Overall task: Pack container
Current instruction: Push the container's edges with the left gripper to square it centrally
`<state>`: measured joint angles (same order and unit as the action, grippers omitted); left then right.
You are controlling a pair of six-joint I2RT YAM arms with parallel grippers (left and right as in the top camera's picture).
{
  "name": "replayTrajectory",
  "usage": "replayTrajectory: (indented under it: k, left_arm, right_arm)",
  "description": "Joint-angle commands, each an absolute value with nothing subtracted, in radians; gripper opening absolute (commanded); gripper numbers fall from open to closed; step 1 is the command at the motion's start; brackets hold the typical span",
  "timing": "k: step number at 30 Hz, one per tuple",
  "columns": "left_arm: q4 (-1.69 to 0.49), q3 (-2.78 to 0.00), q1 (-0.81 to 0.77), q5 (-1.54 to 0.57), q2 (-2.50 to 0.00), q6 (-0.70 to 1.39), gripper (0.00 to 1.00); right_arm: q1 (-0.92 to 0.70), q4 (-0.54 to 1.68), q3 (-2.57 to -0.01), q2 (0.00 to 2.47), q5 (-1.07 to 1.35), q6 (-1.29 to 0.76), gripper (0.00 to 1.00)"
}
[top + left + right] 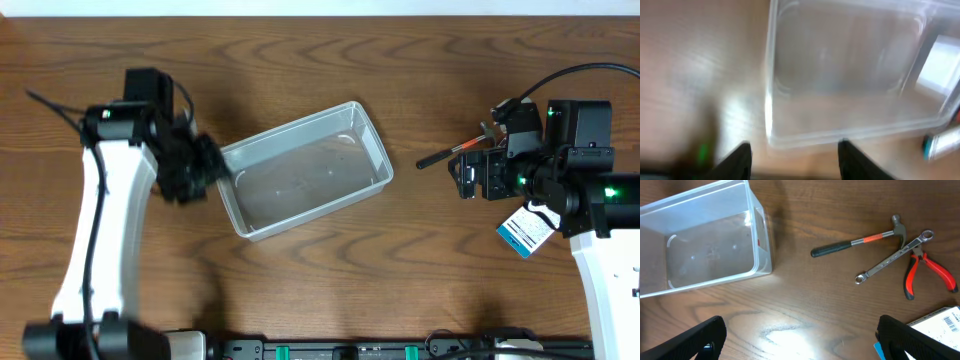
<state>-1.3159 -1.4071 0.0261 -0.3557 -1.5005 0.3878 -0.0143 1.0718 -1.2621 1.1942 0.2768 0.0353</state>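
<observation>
The container point(290, 127) is a clear plastic tub lying at an angle in the middle of the table, with nothing inside. My left gripper point(205, 165) is at its left short end. In the left wrist view, which is blurred, the container's rim point(771, 75) lies just ahead of my left gripper point(795, 150), whose jaws stand apart over bare wood and touch nothing. My right gripper point(465, 175) hovers to the right of the tub. In the right wrist view my right gripper point(801, 325) is wide open over bare table, and the container point(690, 197) is at the upper left.
A hammer point(860, 241) with a black grip, a silver wrench point(892, 257) and red-handled pliers point(925, 270) lie together right of the tub. A white box with a blue label point(940, 325) sits beside my right gripper. The hammer's handle point(440, 156) shows beneath the right arm.
</observation>
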Motion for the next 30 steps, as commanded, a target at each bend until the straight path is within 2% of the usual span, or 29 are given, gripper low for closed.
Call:
replayTrajectory:
  k: [1,5,8,15,19,30]
  left_arm:
    - [-1.431,-1.42,0.02,-0.324,-1.442,0.378,0.47]
    - [-1.574,-1.419,-0.01,-0.325,-1.398,0.379,0.47]
    - [-1.595,-1.407,-0.065,-0.324,-1.383,0.379,0.47]
    - [-1.509,-1.334,-0.221,-0.312,-1.413,0.378,0.46]
    - [-1.493,-1.278,-0.278,-0.219,-1.449,0.378,0.46]
    - [-1.303,-1.113,-0.319,-0.189,-1.526,0.311,0.46]
  right_arm:
    - [-0.012,1.063,-1.284,1.195,0.276,0.05,0.99]
    - [-0.012,1.058,-1.284,1.195,0.276,0.05,0.99]
    - [-0.012,1.055,-1.284,1.195,0.276,0.05,0.98]
    - [-0.012,1.055,-1.284,1.195,0.276,0.05,0.97]
    - [-0.012,1.056,-1.284,1.195,0.276,0.05,0.98]
    - [-0.012,1.058,-1.284,1.195,0.276,0.05,0.98]
